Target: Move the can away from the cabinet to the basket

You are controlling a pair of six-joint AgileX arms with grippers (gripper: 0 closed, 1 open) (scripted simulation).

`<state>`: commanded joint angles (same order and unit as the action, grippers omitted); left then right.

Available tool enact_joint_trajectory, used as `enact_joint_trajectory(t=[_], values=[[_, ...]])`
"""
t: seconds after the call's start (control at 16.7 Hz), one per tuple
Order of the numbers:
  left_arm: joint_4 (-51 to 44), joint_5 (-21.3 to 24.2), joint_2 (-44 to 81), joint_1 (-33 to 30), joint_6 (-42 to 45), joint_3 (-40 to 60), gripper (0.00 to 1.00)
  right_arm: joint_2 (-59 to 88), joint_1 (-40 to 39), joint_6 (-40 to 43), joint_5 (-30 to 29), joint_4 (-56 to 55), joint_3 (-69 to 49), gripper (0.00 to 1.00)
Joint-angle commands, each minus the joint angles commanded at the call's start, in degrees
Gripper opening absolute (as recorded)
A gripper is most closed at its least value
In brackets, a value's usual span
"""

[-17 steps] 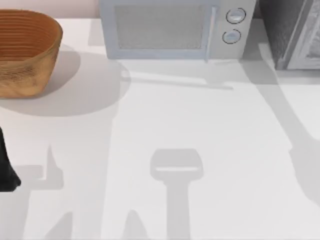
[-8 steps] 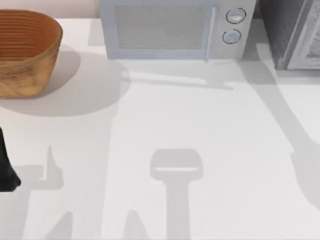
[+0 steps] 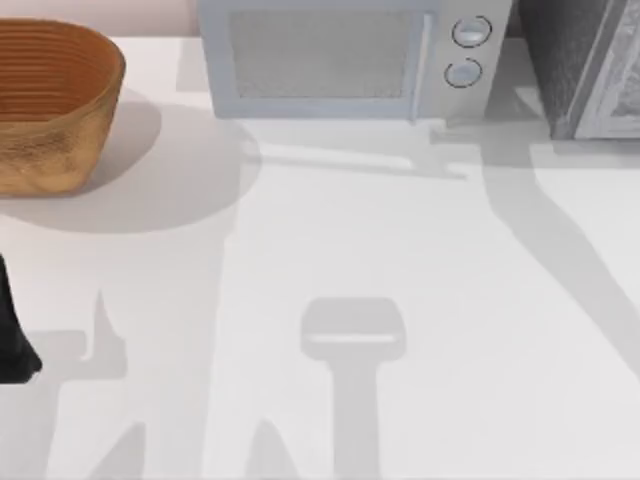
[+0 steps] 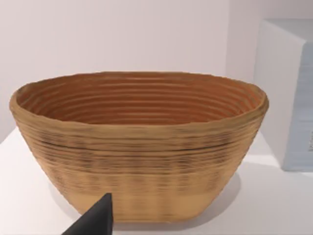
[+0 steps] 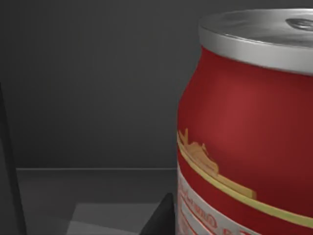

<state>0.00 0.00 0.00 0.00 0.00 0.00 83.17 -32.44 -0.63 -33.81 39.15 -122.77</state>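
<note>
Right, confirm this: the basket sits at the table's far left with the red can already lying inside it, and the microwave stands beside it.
Not quite. The basket is at the far left beside the microwave, but it holds nothing, as the left wrist view shows. The red can shows in the right wrist view, upright against dark grey walls.

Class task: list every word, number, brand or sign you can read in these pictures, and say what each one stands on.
None can be read.
can: yellow emblem and stripe, and a white label panel with red marks; too blurred to read.
microwave: two round knobs, no legible marks.
basket, cabinet: no text.
</note>
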Motion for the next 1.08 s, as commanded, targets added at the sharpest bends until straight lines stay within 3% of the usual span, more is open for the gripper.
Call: enact_joint_trajectory(t=[0.6,0.84,1.08], values=[[0.00,0.00,0.00,0.00,0.00,0.00,1.00,-5.53,0.85,-0.05,0.99,-1.30,6.40,0.00],[0.00,0.00,0.00,0.00,0.00,0.00,1.00,-15.96,5.03,0.09,5.43,-6.37,21.99,0.00],[0.00,0.00,0.00,0.00,0.00,0.00,1.00,-30.79,11.08,0.25,11.64,-13.43,46.59,0.00]])
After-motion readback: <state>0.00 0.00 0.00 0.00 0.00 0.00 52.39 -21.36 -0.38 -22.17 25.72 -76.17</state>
